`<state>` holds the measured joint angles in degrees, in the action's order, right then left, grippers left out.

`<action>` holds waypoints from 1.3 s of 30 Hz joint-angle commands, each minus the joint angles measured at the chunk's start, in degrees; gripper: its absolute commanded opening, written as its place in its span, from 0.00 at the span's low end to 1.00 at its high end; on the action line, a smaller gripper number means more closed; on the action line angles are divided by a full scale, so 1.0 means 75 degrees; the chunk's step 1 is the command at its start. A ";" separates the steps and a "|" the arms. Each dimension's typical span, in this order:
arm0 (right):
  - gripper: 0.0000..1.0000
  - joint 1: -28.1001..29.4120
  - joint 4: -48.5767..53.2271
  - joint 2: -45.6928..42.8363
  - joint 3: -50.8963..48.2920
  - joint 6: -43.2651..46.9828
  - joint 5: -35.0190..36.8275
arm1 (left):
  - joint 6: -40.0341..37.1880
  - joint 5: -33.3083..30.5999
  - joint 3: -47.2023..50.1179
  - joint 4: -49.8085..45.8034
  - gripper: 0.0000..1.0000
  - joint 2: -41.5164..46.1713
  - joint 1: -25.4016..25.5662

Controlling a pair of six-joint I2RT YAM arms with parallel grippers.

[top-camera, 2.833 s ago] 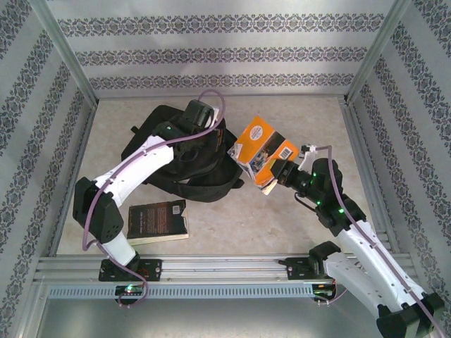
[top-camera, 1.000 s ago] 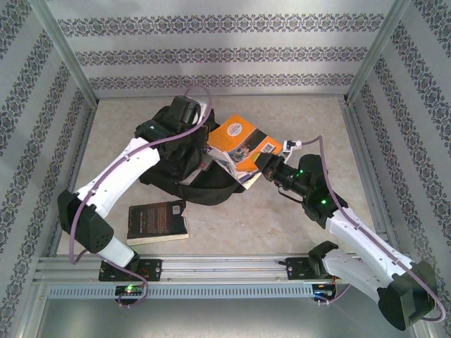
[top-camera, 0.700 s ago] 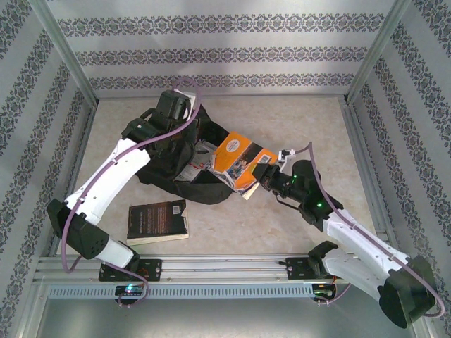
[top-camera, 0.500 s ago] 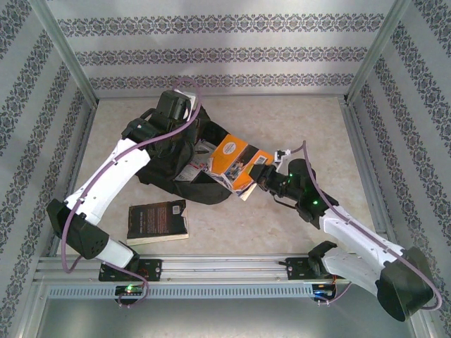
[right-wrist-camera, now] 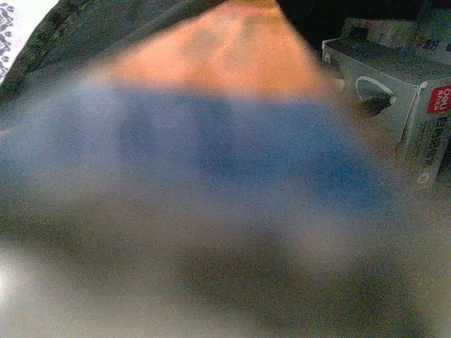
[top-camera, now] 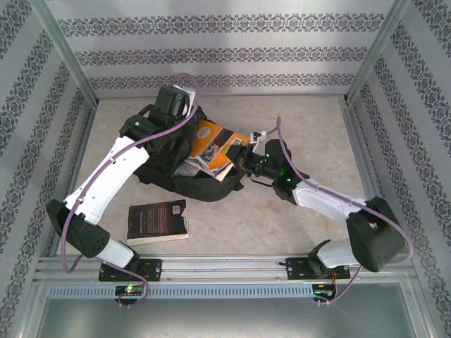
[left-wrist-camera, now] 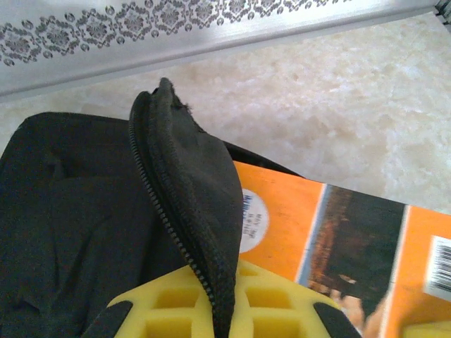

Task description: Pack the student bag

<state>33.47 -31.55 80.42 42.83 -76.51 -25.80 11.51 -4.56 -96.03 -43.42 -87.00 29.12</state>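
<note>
- The student bag's (top-camera: 201, 184) mouth is mostly blocked by the orange book (top-camera: 211, 141) slanting into it; a grey box (right-wrist-camera: 387, 84) lies inside.
- The left arm (top-camera: 106, 176) and right arm (top-camera: 324, 199) meet over the bag.
- The desk (top-camera: 317, 120) right of the bag is open.
- A dark book (top-camera: 157, 218) lies near-left.

No text reads in full.
- Orange book (left-wrist-camera: 282, 225): round white sticker (left-wrist-camera: 252, 220) with blue print, illegible; barcode label (left-wrist-camera: 438, 267) at its right edge, digits illegible.
- Grey box (right-wrist-camera: 384, 91) beside the orange book: red label (right-wrist-camera: 438, 98) with white lettering, partly legible.
- Dark book (top-camera: 158, 218): pale print, illegible.
</note>
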 commanded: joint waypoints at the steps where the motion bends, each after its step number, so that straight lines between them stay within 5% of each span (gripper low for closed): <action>1: 0.00 0.0118 -0.1765 0.0683 0.0520 -0.0677 -0.0276 | -0.0219 0.0150 -0.0658 0.0445 0.00 0.0071 -0.0028; 8: 0.00 0.0392 -0.2657 0.2491 0.1421 -0.0896 -0.0263 | -0.0316 0.0347 -0.1053 0.0369 0.00 -0.0147 -0.0026; 17: 0.00 0.0666 -0.1530 0.4973 0.4203 -0.0192 -0.0589 | -0.0264 0.0776 -0.1105 0.0511 0.00 -0.0347 -0.0016; 23: 0.31 0.0641 0.0009 0.5922 0.5602 0.0827 -0.0565 | -0.0235 0.0702 -0.1147 0.0645 0.00 -0.0507 -0.0027; 31: 0.62 0.0145 0.0253 0.4471 0.4107 0.2026 -0.0567 | -0.0380 0.0520 -0.1394 0.0627 0.00 -0.1230 -0.0224; 39: 0.67 -0.0311 -0.0574 0.2879 0.1851 0.2157 -0.1059 | -0.0142 0.0650 -0.1411 0.0847 0.00 -0.1605 -0.0424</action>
<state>31.14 -30.68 105.36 59.88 -62.74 -31.11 9.67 0.03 -104.49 -42.22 -98.61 26.98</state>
